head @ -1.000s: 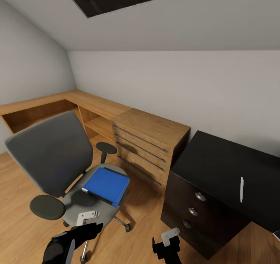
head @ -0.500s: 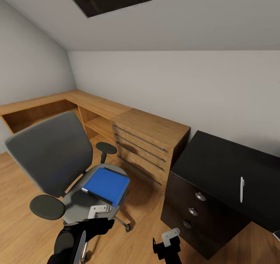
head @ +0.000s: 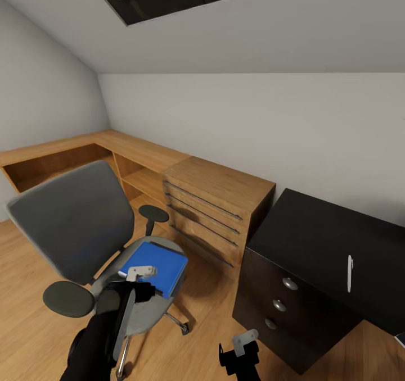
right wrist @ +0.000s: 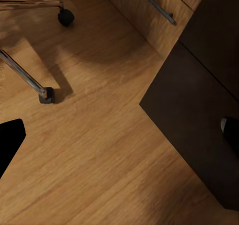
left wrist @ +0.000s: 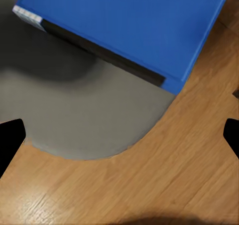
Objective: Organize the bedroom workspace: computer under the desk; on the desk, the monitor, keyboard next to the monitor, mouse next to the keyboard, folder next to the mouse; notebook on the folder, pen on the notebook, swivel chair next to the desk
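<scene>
A blue folder (head: pixel 154 267) lies flat on the grey seat of the swivel chair (head: pixel 67 223), toward the seat's right front part. The chair stands on the wooden floor (head: pixel 202 319) at the left of the scene, its backrest to the left and its two round armrests near and far of the seat.

The left claw (head: pixel 140 271) hangs above the near edge of the seat, short of the folder. In the left wrist view its two dark fingertips (left wrist: pixel 11 138) sit at opposite edges of the picture, so the claw is spread wide and has hold of nothing; between them lie the seat's rounded edge and the floor beyond.

The right claw (head: pixel 242 343) is low and near, above bare floor between the chair and a black drawer cabinet (head: pixel 315 268). Its fingertips (right wrist: pixel 10 140) also stand far apart in the right wrist view, with nothing between them but floor, the chair's chrome legs and castors (right wrist: pixel 47 94), and the cabinet's dark side (right wrist: pixel 194 105).

A white pen (head: pixel 349 273) lies on top of the black cabinet, toward its right side. Left of that cabinet stands a wooden drawer unit (head: pixel 216 212), and a long wooden desk (head: pixel 112 145) with open shelves runs along the far walls into the left corner.
</scene>
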You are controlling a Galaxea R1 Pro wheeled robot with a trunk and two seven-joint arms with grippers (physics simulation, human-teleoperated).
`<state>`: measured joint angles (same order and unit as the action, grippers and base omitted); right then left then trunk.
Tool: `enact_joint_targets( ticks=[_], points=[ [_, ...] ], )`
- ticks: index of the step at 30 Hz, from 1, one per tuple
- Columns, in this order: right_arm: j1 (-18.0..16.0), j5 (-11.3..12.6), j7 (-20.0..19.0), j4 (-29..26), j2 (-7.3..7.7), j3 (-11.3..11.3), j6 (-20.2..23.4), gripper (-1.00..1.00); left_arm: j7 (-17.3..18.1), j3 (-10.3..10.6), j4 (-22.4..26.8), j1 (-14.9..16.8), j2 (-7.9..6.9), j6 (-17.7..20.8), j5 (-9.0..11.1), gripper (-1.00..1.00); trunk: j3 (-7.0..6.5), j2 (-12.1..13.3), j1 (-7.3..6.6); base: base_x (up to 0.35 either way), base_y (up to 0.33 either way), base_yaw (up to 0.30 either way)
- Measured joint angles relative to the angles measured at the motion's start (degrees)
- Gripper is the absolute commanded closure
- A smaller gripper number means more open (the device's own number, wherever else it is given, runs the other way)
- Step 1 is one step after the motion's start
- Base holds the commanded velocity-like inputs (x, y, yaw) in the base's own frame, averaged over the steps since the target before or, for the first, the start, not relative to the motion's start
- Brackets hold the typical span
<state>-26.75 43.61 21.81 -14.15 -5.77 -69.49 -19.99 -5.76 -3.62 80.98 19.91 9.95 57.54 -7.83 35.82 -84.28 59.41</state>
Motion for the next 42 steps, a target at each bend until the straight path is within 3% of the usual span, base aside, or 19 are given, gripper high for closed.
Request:
enact_joint_targets(
  ticks=[8, 12, 17, 24, 42],
  points=[
    [0.0, 0.0, 0.0, -0.1, -0.12, 0.0, 0.0, -1.0, -0.9, -0.3, -8.3, 8.1, -0.01, 0.0, 0.2, -1.0, 0.0, 0.0, 0.0, 0.0, 0.0, 0.0],
    [0.0, 0.0, 0.0, -0.2, -0.15, 0.0, 0.0, -1.0, -1.0, -1.6, -13.0, 12.7, -0.01, -0.1, 0.3, -1.0, 0.0, 0.0, 0.0, 0.0, 0.0, 0.0],
    [0.1, 0.0, -0.2, -0.3, -0.11, 0.1, -2.2, -1.0, -0.8, -2.4, -16.3, 16.0, -0.01, -1.2, 1.3, -1.0, 0.0, 0.0, 0.0, 0.0, 0.0, 0.0],
    [0.9, 0.2, -4.8, -0.1, -0.01, 0.1, -8.4, -1.0, -0.7, -2.7, -19.0, 16.8, -0.01, -6.8, 3.6, -1.0, 0.0, 0.0, -0.02, 0.062, 0.012, 0.0],
    [1.5, 0.3, -7.4, 0.1, -0.04, 0.1, -9.1, -1.0, -0.8, -2.9, -21.3, 16.9, -0.01, -7.7, 3.7, -1.0, 0.0, 0.0, -0.02, 0.239, 0.034, 0.0]
  ],
)
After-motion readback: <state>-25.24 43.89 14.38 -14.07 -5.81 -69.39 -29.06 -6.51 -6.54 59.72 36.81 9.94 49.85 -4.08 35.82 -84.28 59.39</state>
